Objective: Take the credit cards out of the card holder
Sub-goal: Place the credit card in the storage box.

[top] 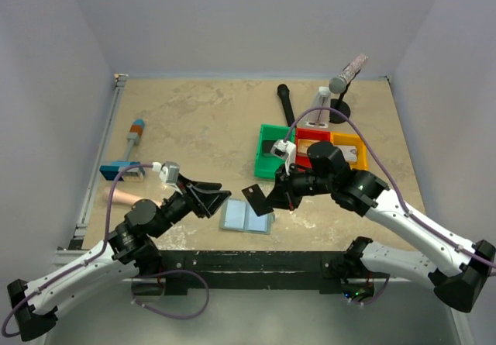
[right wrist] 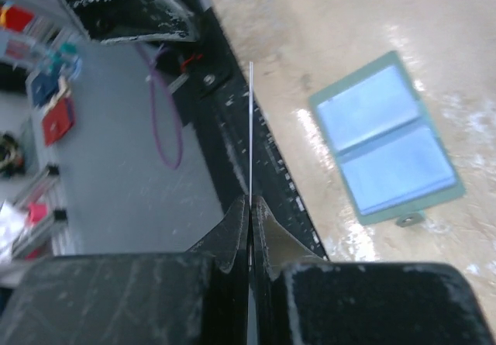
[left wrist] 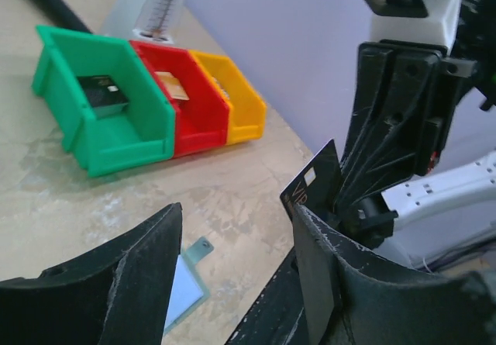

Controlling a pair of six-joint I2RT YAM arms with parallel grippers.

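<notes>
The grey-blue card holder [top: 246, 218] lies open and flat near the table's front edge, also seen in the right wrist view [right wrist: 387, 139]. My right gripper [top: 273, 196] [right wrist: 250, 201] is shut on a dark credit card [top: 255, 198], held on edge in the air over the right half and back edge of the holder. In the left wrist view that card [left wrist: 314, 178] shows pale lettering. My left gripper [top: 219, 204] [left wrist: 236, 213] stands open and empty just left of the holder, whose corner [left wrist: 188, 279] shows between its fingers. Another dark card [left wrist: 105, 97] lies in the green bin, a tan-orange one [left wrist: 172, 85] in the red bin.
A green bin [top: 267, 163], red bin [top: 314, 134] and yellow bin [top: 358, 150] stand in a row right of centre. Behind them are a black handle [top: 285, 103] and a stand with a tube [top: 341, 87]. A blue-and-orange tool [top: 133, 139] lies at the left.
</notes>
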